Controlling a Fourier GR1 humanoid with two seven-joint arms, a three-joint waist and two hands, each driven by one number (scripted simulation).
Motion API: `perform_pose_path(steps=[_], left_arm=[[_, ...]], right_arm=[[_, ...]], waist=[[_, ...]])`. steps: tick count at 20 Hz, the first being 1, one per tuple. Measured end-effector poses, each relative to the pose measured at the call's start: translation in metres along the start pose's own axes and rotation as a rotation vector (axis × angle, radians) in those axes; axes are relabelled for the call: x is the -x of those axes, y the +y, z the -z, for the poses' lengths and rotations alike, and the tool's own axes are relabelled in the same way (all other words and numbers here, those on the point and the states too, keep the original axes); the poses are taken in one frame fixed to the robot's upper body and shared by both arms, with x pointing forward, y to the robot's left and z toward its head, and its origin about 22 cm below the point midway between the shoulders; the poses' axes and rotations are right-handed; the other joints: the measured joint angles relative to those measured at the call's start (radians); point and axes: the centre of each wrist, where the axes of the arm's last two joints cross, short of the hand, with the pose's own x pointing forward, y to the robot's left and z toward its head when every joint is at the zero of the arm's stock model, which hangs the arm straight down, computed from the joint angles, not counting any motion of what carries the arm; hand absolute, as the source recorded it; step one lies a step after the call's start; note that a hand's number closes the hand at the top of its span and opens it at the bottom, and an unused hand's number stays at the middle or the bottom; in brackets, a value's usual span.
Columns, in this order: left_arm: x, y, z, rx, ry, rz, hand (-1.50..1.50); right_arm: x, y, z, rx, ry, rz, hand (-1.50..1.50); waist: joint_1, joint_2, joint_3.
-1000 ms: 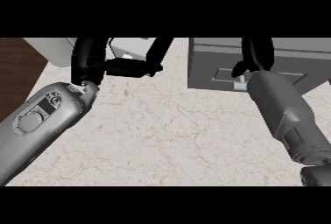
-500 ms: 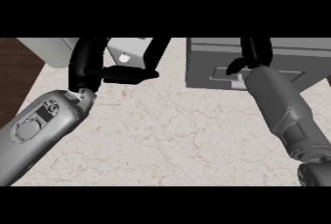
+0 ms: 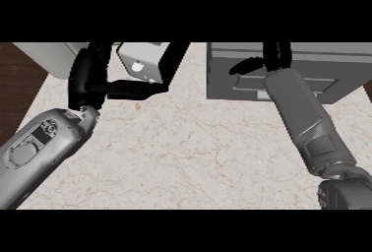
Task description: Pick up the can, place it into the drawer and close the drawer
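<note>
Can: left of drawer, inside curled left robot hand, seemingly lifted off worktop | right robot hand: at drawer front, fingers unclear | left: placing, closing

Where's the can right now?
Head view, upper left: the can sits inside the left robot hand, left of the grey drawer unit.

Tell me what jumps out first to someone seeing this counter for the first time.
The left hand stands out at the upper left, its black fingers curled round a pale can near the far edge of the marble counter. At the upper right, the right hand is up against the front of a grey drawer unit, with its grey forearm slanting down toward the lower right.
</note>
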Motion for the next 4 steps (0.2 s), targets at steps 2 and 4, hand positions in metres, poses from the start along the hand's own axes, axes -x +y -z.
perform_pose_path(steps=[2,4], left_arm=[[0.0025,0.0044,-0.0014,-0.007,-0.001,-0.001,-1.5],[0.0072,0.0066,-0.0039,-0.013,0.003,-0.004,-1.5]], right_arm=[[-0.0034,-0.001,0.0032,0.007,0.016,0.08,-1.5],[-0.0077,0.0003,0.0052,0.014,0.027,0.138,-1.5]], waist=[[-0.003,0.0,0.0],[-0.006,-0.001,0.0]])
